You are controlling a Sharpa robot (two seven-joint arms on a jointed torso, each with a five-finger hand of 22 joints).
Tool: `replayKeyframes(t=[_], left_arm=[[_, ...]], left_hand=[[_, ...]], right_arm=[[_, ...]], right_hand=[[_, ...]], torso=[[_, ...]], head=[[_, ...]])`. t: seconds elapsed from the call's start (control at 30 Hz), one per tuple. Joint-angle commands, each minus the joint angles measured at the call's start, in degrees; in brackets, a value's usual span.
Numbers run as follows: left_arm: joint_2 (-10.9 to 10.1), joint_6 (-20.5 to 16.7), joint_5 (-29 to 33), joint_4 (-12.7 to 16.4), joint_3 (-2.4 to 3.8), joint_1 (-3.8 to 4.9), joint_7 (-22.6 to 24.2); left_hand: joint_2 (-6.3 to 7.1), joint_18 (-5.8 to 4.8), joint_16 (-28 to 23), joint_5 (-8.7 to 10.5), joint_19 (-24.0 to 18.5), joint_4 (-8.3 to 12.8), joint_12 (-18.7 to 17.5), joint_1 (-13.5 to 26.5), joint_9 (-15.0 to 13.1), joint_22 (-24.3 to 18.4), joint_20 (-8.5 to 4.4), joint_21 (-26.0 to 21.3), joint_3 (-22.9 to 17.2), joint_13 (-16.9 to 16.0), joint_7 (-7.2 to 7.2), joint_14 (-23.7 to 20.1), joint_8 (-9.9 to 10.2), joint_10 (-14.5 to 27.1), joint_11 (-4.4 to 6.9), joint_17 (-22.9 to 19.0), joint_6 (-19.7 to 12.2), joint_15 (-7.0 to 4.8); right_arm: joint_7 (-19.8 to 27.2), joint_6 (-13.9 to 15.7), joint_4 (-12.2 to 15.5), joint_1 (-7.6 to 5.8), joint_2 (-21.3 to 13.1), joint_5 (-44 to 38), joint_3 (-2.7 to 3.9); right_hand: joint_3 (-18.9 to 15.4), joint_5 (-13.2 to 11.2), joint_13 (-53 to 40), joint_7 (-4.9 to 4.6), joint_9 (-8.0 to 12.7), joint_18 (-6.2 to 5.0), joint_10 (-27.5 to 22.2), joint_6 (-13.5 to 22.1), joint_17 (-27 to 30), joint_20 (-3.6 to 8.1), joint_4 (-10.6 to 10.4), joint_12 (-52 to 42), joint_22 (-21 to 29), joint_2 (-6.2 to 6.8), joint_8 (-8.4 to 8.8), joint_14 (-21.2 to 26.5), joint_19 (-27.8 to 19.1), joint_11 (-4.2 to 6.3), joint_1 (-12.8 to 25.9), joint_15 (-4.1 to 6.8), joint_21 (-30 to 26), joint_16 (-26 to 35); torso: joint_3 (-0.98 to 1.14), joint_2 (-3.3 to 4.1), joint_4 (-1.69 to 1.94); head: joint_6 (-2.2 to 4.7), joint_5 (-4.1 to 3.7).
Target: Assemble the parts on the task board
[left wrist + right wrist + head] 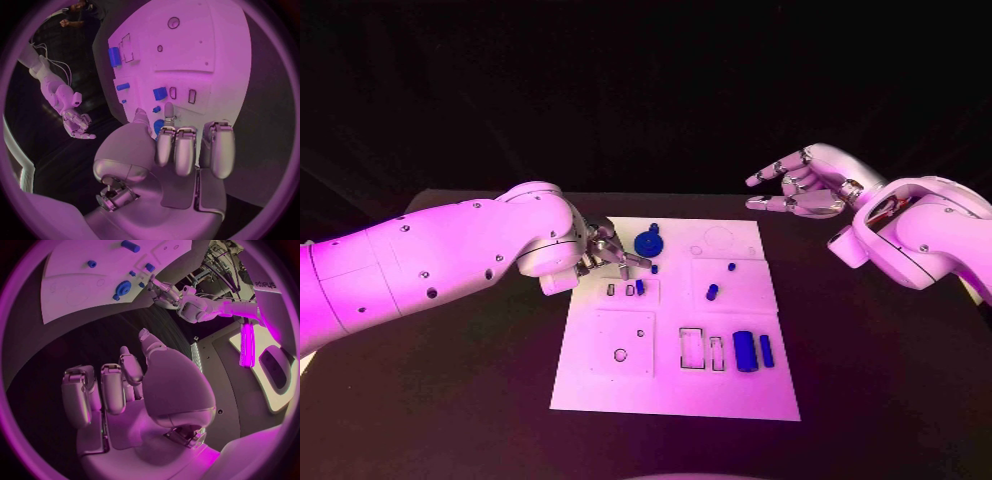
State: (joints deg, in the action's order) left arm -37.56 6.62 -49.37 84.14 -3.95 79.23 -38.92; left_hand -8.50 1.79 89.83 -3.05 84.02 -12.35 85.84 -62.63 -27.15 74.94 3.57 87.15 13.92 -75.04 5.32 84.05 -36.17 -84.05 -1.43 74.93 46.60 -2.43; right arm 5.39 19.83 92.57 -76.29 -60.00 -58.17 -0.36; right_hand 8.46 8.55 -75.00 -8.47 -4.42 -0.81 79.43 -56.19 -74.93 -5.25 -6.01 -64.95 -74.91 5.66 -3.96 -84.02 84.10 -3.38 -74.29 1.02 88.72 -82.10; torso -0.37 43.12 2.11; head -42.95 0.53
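- the white board [678, 385] lies flat in the middle of the black table [444, 400], smooth and matte, cut up by thin seams into panels with small slots and round holes.
- on its near right part, two blue bars [753, 351] lie side by side next to two empty rectangular slots [701, 349]; to their left sits a panel with an open oval hole [620, 355]. these look not yet fitted.
- further in, a short blue peg [711, 292] rests on the right middle panel, loose as far as i can judge.
- on the left middle panel, by a row of narrow slots, the left hand [603, 252] hovers just over the board, its shiny metal fingers [187, 150] curled downward; a small blue piece [160, 93] stands just beside the slots. whether the fingertips pinch anything, i cannot tell.
- a round blue disc [649, 242] with a raised hub sits just right of that hand, toward the far edge.
- the right hand [802, 190] hangs beyond the board's far right corner, well apart from it, fingers spread and holding nothing.
- my reading: the work is early, with most pieces lying loose and several slots bare.
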Motion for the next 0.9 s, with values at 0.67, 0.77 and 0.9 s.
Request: replayKeyframes(t=[0.67, 0.77, 0.9], left_arm=[[3.1, 6.9, -4.8, -1.2, -0.1, 0.17, -7.9], [3.1, 7.5, -4.9, -1.2, -0.1, 0.17, -8.0], [3.3, 8.2, -5.0, -1.3, -0.1, 0.17, -8.1]], left_hand=[[-0.26, -0.3, 0.2, -0.55, 3.2, -2.3, -0.5, -0.5, -3.2, 7.5, -0.48, 0.0, 1.4, -8.8, -0.9, 5.9, -4.3, -1.5, 1.11, 15.1, -0.1, -0.76], [-0.29, -0.31, 0.2, -0.59, 3.2, -2.3, -0.5, -0.8, -3.8, 7.5, -0.57, 0.0, 1.4, -8.8, -1.02, 5.9, -4.9, -1.5, 1.22, 15.1, -0.2, -0.85], [-0.34, -0.31, 0.2, -0.6, 3.2, -2.4, -0.5, -0.8, -4.1, 7.5, -0.61, 0.0, 1.4, -8.8, -1.09, 5.9, -5.2, -1.5, 1.28, 15.1, -0.2, -0.9]], right_arm=[[-0.8, -0.6, -1.0, -0.01, 0.4, 0.0, 0.02], [-0.8, -0.6, -1.1, -0.01, 0.5, 0.0, 0.02], [-0.8, -0.6, -1.1, -0.01, 0.5, 0.0, 0.02]], right_hand=[[-0.4, 0.4, -0.6, 0.05, -0.1, -0.14, -0.6, -0.1, -3.7, -0.31, -0.1, 0.6, -11.4, 0.15, -0.06, -3.4, 3.2, -0.01, -0.7, -0.21, -0.4, 0.6], [-0.4, 0.4, -0.6, 0.05, -0.1, -0.14, -0.6, -0.1, -3.7, -0.31, -0.1, 0.6, -11.4, 0.15, -0.06, -3.4, 3.2, -0.01, -0.7, -0.21, -0.4, 0.6], [-0.4, 0.4, -0.6, 0.05, -0.1, -0.14, -0.6, -0.1, -3.7, -0.31, -0.1, 0.6, -11.4, 0.15, -0.06, -3.4, 3.2, -0.01, -0.7, -0.21, -0.4, 0.6]], torso=[[-0.09, 0.05, -0.03], [-0.05, 0.04, -0.04], [-0.05, 0.05, 0.0]], head=[[-0.74, 0.02], [-0.85, 0.0], [-0.84, -0.02]])
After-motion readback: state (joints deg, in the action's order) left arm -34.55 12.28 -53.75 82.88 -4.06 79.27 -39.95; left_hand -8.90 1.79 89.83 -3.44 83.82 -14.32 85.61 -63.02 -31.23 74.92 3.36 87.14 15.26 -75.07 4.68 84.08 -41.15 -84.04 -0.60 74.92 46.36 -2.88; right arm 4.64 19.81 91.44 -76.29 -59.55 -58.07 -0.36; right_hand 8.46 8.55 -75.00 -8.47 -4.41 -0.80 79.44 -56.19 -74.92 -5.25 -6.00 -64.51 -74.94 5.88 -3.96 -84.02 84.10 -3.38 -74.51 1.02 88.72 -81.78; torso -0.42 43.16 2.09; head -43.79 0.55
